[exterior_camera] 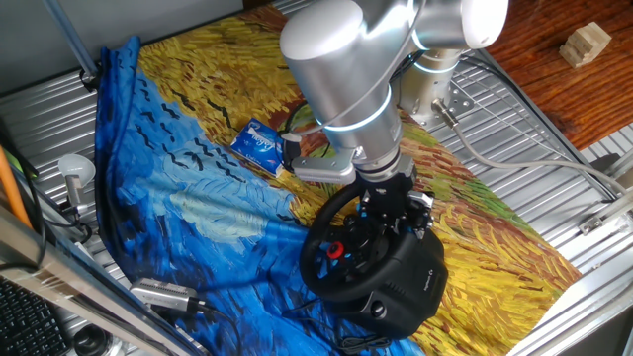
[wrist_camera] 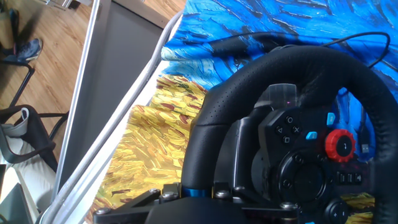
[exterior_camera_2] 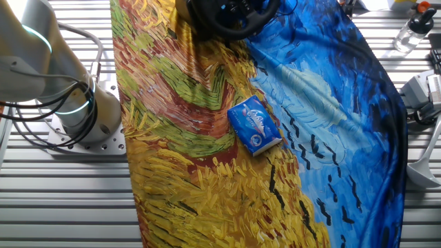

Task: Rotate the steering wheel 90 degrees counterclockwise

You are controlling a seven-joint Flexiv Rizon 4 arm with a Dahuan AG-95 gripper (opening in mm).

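Bulky silver arm (exterior_camera: 346,69) with rounded joints and a glowing pale-blue ring, grey cables at its round screwed base (exterior_camera_2: 86,127); a black gripper (exterior_camera: 394,203) below the ring.

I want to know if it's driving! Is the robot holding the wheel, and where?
Probably. The gripper sits at the top of the steering wheel rim, but the pictures don't show the jaws closed on it.
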